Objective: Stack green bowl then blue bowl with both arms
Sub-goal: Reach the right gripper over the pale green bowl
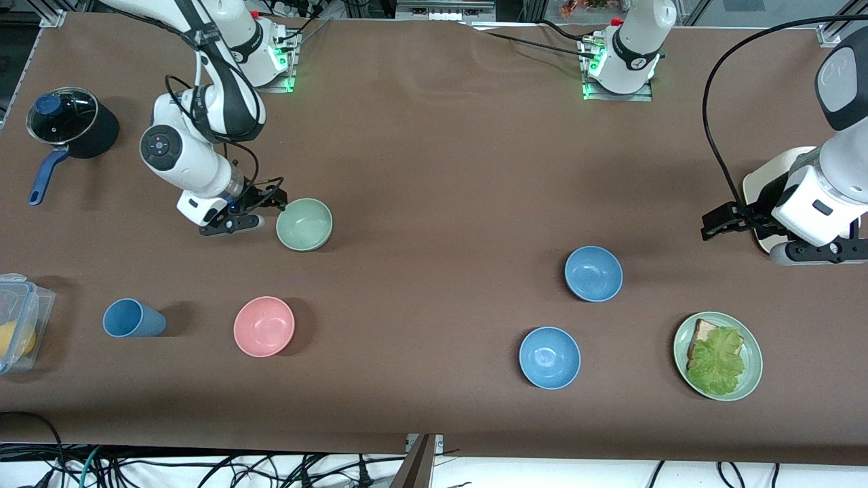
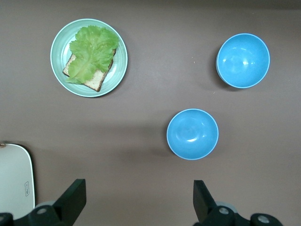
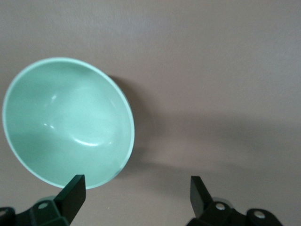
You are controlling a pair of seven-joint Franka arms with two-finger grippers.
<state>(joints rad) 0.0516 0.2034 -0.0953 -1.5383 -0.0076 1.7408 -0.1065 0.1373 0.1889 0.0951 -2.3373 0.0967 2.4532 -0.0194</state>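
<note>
Found the right gripper (image 1: 254, 211) still above the table, just beside the green bowl (image 1: 304, 224), on the side toward the right arm's end. Showed its fingers spread apart and holding nothing; in the right wrist view, placed one fingertip (image 3: 71, 190) close to the bowl's rim, but could not tell whether touching.

Found the left gripper (image 1: 773, 237) waiting over the edge of a white board (image 1: 763, 181) at the left arm's end, also spread wide and empty. Saw the blue bowl (image 1: 593, 273), the duller one, upright on the table well apart from the green bowl. Noticed a brighter blue bowl (image 1: 549, 357) nearer to the front camera, near a plate of bread and lettuce (image 1: 751, 379).

Judged the grasp as not yet made. Feared two things. First, pinching a thin, sloped rim: could slip, or push and tip the light bowl, if closing with one finger not properly inside. Second, mistaking the two blue bowls, being so alike in shape.
</note>
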